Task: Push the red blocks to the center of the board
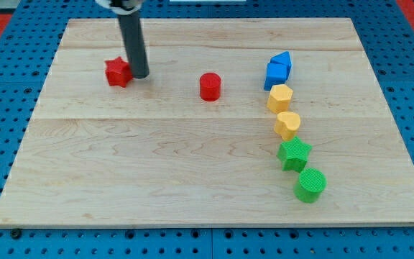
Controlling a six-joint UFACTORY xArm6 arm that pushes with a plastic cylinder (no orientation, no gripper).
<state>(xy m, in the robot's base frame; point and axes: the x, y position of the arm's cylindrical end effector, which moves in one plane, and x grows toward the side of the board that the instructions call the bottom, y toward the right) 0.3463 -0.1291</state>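
Dark rod, my tip (139, 75) touching red star block (118, 72), right side

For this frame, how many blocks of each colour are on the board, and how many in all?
Red: 2, a star-shaped block beside my tip and a cylinder
Blue: 2, touching blocks
Yellow: 2, one above the other
Green: 2, a star and a cylinder
Total: 8
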